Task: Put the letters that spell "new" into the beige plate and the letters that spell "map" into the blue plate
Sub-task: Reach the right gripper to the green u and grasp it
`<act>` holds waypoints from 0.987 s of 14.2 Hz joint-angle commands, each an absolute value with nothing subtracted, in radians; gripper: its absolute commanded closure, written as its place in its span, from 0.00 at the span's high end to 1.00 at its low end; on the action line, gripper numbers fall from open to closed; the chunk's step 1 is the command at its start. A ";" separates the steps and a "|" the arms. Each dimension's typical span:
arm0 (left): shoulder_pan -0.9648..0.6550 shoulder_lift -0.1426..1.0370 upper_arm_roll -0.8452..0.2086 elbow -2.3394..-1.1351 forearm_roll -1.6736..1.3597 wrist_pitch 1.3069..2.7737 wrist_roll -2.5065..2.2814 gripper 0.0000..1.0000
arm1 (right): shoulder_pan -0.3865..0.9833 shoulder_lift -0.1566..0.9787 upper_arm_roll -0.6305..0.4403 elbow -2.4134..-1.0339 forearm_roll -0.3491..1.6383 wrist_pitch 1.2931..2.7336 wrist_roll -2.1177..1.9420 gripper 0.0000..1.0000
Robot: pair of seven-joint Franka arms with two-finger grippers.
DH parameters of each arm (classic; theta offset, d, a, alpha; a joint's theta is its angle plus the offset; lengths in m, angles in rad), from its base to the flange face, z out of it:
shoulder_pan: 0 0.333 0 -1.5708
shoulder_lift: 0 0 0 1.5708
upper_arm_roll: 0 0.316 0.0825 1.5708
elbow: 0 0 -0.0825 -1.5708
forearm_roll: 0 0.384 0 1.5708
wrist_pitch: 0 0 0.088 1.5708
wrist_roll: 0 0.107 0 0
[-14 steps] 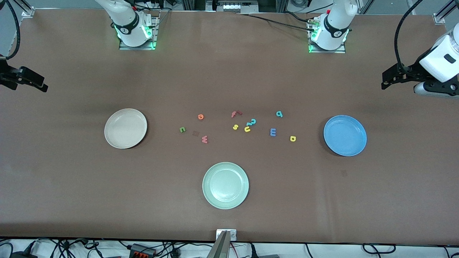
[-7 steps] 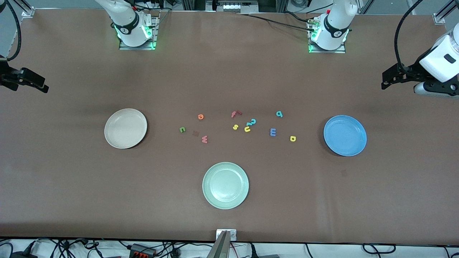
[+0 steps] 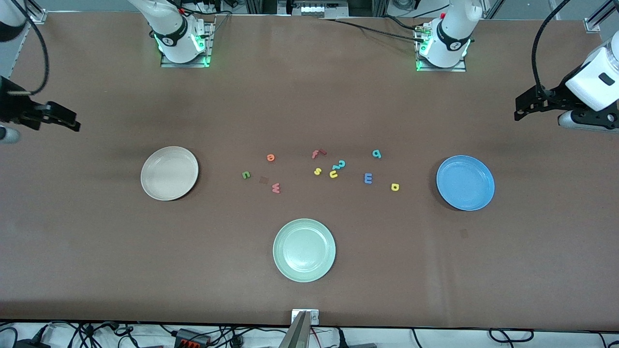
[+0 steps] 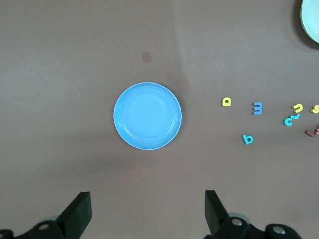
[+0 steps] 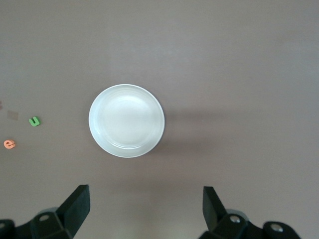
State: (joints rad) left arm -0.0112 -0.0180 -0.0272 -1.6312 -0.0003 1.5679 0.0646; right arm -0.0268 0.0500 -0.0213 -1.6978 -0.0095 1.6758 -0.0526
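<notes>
So far nothing is sorted: all six wanted letters lie on the bare table (image 3: 96,270), and both target plates hold nothing.

The beige plate (image 3: 169,173) sits toward the right arm's end, the blue plate (image 3: 465,182) toward the left arm's end. Between them, the green n (image 3: 246,175), orange e (image 3: 271,157) and red w (image 3: 275,188) cluster nearer the beige plate. The blue m (image 3: 368,178), teal p (image 3: 376,153) and yellow a (image 3: 395,186) lie nearer the blue plate.

In the middle sit the extras: a red f (image 3: 316,154), yellow s (image 3: 317,171), yellow u (image 3: 333,174) touching a teal 2 (image 3: 340,165). A green plate (image 3: 304,250) lies nearer the camera than all the letters.

The right gripper (image 3: 72,124) hangs over the table's edge at its own end, jaws spread apart and holding nothing; its wrist view looks down on the beige plate. The left gripper (image 3: 520,112) hangs likewise at the other end, fingers apart and holding nothing, above the blue plate's side of the table.

I judge all six placements remain to be made.
</notes>
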 commanded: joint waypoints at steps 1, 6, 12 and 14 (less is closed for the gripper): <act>-0.012 -0.011 -0.025 -1.611 -0.011 1.555 0.075 1.00 | 0.026 0.116 -0.018 -1.703 -0.005 1.697 -0.055 1.00; -0.012 -0.012 -0.025 -1.611 -0.011 1.552 0.074 1.00 | 0.164 0.279 -0.018 -1.721 -0.003 1.854 -0.034 1.00; -0.012 -0.011 -0.025 -1.609 -0.011 1.542 0.074 1.00 | 0.357 0.457 -0.018 -1.723 -0.003 2.051 0.162 1.00; -0.012 -0.012 -0.025 -1.609 -0.011 1.539 0.075 1.00 | 0.408 0.504 -0.018 -1.723 0.000 2.094 0.169 1.00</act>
